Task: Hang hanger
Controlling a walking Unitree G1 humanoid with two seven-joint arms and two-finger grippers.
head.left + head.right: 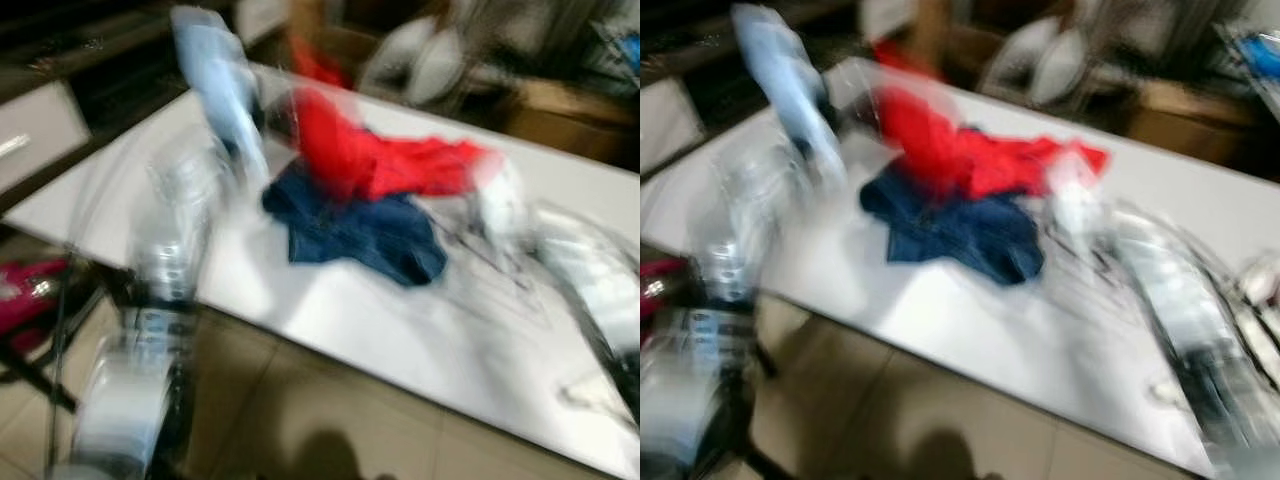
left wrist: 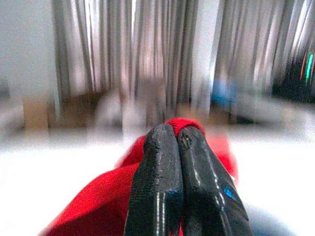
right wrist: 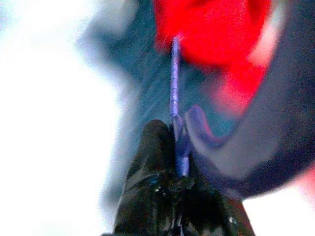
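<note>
Everything is smeared by motion. A red garment (image 1: 385,160) lies partly on a dark blue garment (image 1: 365,235) on the white table (image 1: 400,330). My left gripper (image 2: 178,135) is shut on a fold of the red garment (image 2: 98,196), lifting that end above the table. My right gripper (image 3: 173,129) is shut on a thin purple hanger (image 3: 174,83), close over the red and blue clothes. In the eye views the right arm (image 1: 590,270) reaches in from the right, with thin dark lines of the hanger (image 1: 480,250) beside the clothes.
A pale drawer front (image 1: 30,130) stands at the left, with a pink object (image 1: 30,295) on the floor below it. Cardboard boxes (image 1: 560,115) sit behind the table. Tiled floor (image 1: 300,400) lies before the table's near edge. Grey curtains (image 2: 147,49) hang beyond.
</note>
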